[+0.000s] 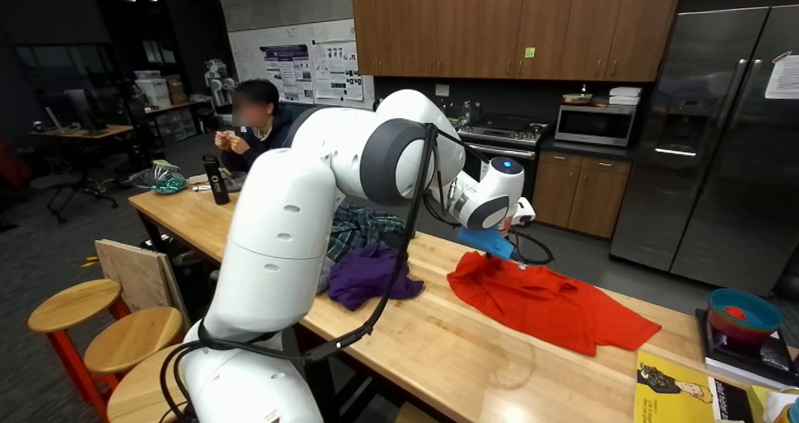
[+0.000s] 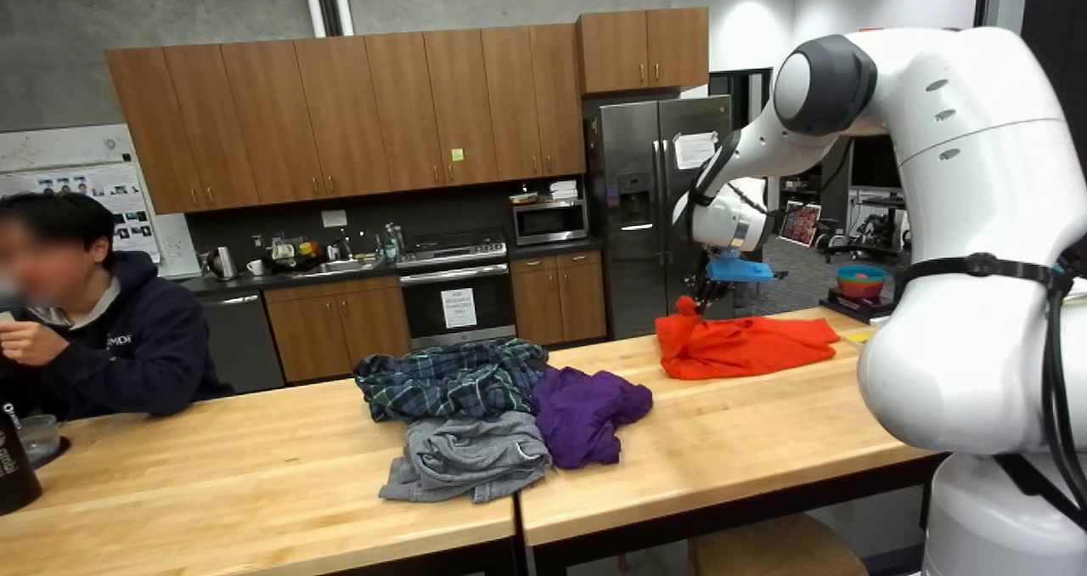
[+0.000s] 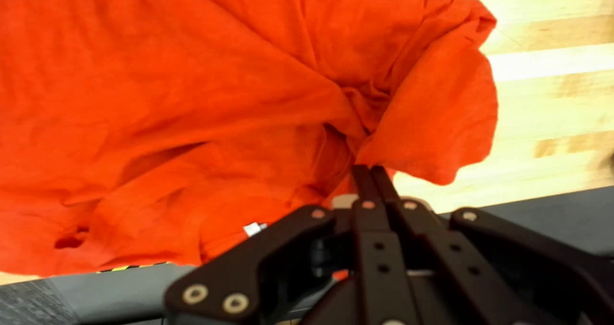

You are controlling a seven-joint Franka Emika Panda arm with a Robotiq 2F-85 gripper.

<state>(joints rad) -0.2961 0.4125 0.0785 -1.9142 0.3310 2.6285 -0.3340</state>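
Tightly clenched claw (image 3: 369, 171) at one end of the red garment (image 1: 549, 304)

Its tips meet, and a raised peak of cloth runs up to them, apparently pinched between. From that peak the red garment spreads over the wooden table (image 1: 449, 354), its long axis leading away from the claw, roughly along the edge facing the cabinets (image 1: 477, 24). This edge runs just beside the red garment and, in the wrist view, crosses behind the claw. On the red garment's opposite side, wood shows across to the table's other edge. Apart from the red garment's pinched end lies the purple garment (image 2: 586, 415), touching the plaid garment (image 2: 454, 381) and grey garment (image 2: 480, 461); beyond the opposite end stands a bowl (image 1: 743, 335).
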